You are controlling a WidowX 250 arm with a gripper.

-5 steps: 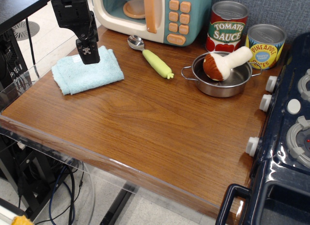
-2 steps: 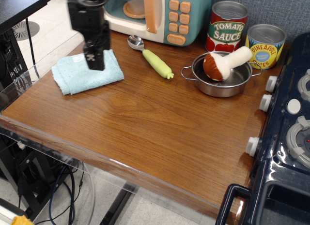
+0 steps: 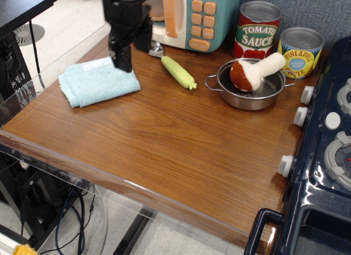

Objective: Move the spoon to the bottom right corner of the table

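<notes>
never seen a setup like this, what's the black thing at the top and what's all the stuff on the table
The black thing is a robot arm's claw, seen by one camera looking down at the table from the front. It hangs over a light blue cloth and holds nothing. Just right of it lies a toy spoon with a yellow-green handle. Behind are a toy microwave and two cans; a small pot holds a plush mushroom. A toy stove sits on the right.
</notes>
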